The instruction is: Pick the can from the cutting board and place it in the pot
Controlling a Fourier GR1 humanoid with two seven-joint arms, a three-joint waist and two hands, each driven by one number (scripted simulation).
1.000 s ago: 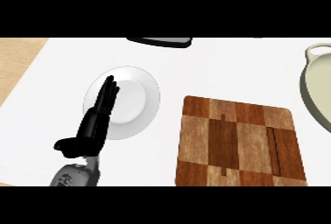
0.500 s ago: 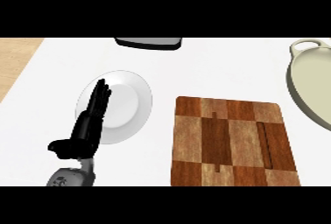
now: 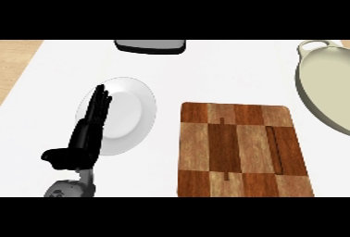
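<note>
A: What takes up the most room?

B: The white counter [image 3: 205, 78], spreading under and all round the left hand's fingers [image 3: 99, 104].

A: And after that?

B: The wooden cutting board [image 3: 239, 148], off to the right of the fingers and well apart from them. Its top shows only wood grain; I can't see the can on it or anywhere else in the head view.

A: The pot?

B: The pale pot [image 3: 321, 88] sits far right of the fingers, beyond the board, cut by the view's edge, one handle toward the far side.

A: What's nearest the fingers?

B: A white plate [image 3: 133, 111], directly beneath the fingertips.

A: Anything past them?

B: A dark tray-like thing [image 3: 150, 45], ahead and slightly right.

A: And the left hand [image 3: 85, 134] itself?

B: Fingers straight and held together, pointing away over the plate, thumb out left, holding nothing.
</note>
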